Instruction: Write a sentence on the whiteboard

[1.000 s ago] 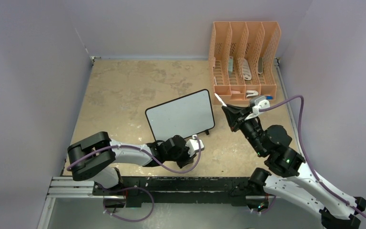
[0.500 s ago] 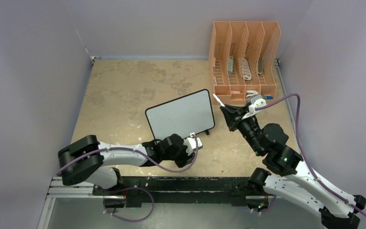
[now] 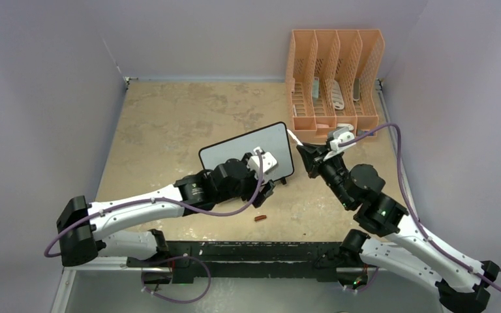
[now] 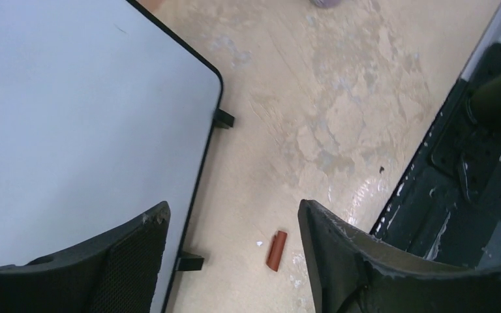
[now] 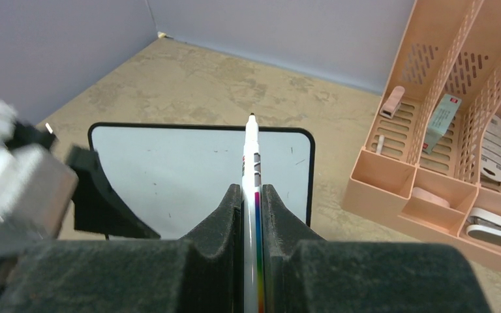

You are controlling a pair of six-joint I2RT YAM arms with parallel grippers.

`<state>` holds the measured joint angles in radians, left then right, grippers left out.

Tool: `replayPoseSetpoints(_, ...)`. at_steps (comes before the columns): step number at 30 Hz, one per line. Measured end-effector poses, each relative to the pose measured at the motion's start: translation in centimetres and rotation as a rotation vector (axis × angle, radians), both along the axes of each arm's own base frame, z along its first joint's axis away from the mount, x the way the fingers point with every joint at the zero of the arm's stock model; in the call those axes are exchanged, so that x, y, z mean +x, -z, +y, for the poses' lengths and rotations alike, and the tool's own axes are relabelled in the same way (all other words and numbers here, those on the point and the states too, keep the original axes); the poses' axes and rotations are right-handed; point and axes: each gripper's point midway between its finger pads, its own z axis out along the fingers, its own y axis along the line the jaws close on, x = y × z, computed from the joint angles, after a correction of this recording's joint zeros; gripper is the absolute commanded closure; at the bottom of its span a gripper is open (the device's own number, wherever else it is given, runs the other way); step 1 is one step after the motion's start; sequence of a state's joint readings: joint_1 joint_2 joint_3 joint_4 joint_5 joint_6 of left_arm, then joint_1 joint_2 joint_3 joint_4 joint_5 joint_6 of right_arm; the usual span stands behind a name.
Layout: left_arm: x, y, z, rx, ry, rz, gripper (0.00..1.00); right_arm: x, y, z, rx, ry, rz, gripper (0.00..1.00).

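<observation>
The whiteboard [image 3: 235,158] stands propped up at mid-table, and no sentence shows on its white face [image 5: 169,163]. My right gripper [image 5: 253,192] is shut on a white marker [image 5: 253,156] with a rainbow stripe. The marker's bare tip [image 3: 291,135] hovers just off the board's right edge. My left gripper [image 4: 233,215] hangs open above the board's near edge [image 4: 196,189], holding nothing. One left finger [image 4: 130,261] is over the board, the other [image 4: 339,261] over the table. A small red-brown marker cap [image 4: 276,250] lies on the table [image 3: 259,218] below.
A peach desk organizer [image 3: 334,81] with several slots stands at the back right, holding small items [image 5: 499,225]. The black base rail [image 4: 456,169] runs along the table's near edge. Grey walls close the back and sides.
My left gripper opened and rose above the board's near edge. The red-brown cap now lies on the table. My right gripper with the marker shifted slightly left toward the board.
</observation>
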<state>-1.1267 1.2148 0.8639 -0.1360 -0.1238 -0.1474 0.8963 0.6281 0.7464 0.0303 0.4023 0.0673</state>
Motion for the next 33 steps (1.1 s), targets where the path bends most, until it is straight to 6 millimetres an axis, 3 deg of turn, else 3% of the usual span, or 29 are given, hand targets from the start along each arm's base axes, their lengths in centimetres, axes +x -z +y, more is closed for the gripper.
replayPoseSetpoints(4, 1.8, -3.2, 1.3, -0.021, -0.087, -0.016, 0.2, 0.2, 0.2, 0.2, -0.007, 0.0, 0.005, 1.0)
replayPoseSetpoints(12, 6.6, -8.8, 7.3, -0.073, -0.304, -0.046, 0.14, 0.3, -1.0, 0.4, 0.021, -0.001, -0.016, 1.0)
replayPoseSetpoints(18, 9.9, -11.6, 11.2, -0.089, -0.436, -0.077, 0.1, 0.7, -1.6, 1.0, 0.029, -0.005, -0.017, 1.0)
replayPoseSetpoints(22, 12.0, -12.5, 14.9, -0.097, -0.544, -0.103, 0.02, 1.0, -1.5, 1.7, 0.027, -0.014, -0.005, 1.0)
replayPoseSetpoints(28, 13.6, -14.2, 19.2, -0.155, -0.637, -0.14, 0.0, 1.5, -0.9, 3.1, 0.013, -0.037, 0.025, 1.0)
replayPoseSetpoints(33, 15.3, -12.1, 23.1, -0.196, -0.705, -0.083, 0.0, 1.6, -0.7, 4.2, 0.016, -0.06, 0.035, 1.0)
